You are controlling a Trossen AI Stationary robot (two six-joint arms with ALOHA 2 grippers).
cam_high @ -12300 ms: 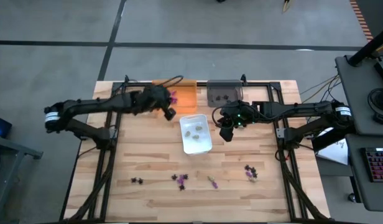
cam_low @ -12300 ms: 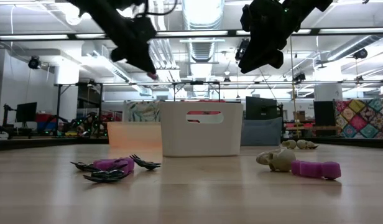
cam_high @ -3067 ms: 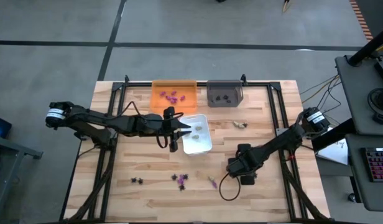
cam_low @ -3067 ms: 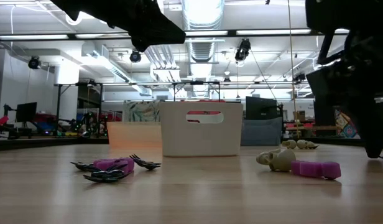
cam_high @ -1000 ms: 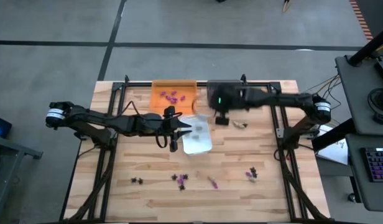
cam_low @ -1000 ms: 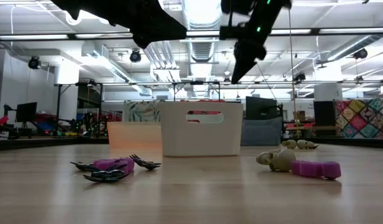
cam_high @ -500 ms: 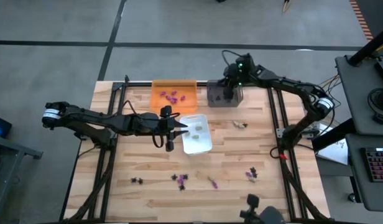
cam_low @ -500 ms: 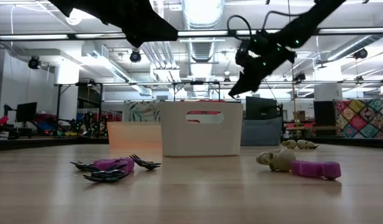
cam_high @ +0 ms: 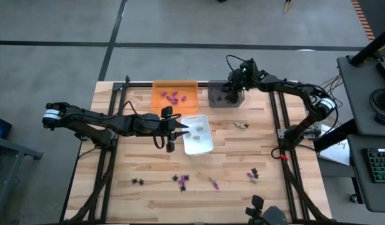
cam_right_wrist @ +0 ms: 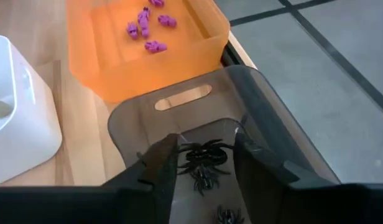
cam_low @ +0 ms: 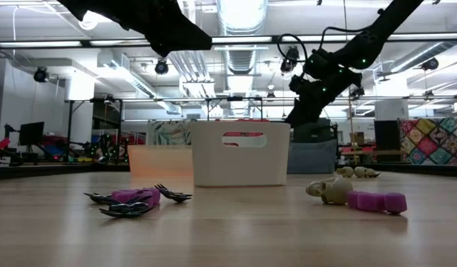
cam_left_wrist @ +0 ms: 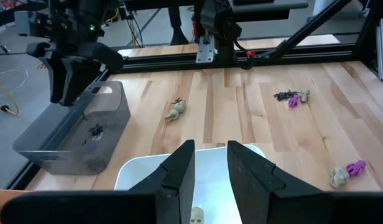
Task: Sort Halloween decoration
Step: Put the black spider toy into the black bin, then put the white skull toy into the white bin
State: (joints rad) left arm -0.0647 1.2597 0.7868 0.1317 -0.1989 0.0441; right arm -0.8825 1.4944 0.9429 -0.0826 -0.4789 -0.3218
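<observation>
Right gripper point(cam_right_wrist: 201, 163) over grey tray point(cam_high: 225, 97) at 12 o'clock, parted since a second ago, black spider point(cam_right_wrist: 201, 157) between fingers, contact unclear. Left gripper point(cam_left_wrist: 210, 162) slightly parted, empty, above white tray point(cam_high: 197, 135).

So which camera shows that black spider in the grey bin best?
The right wrist view: the black spider shows large between the right fingers, over the grey bin. The left wrist view shows a small one; the high view shows only dark shapes.

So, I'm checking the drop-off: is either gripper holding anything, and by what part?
Probably nothing. The right gripper stands open over the grey tray, a black spider loose between its fingers. The left gripper, over the white tray, is empty.
</observation>
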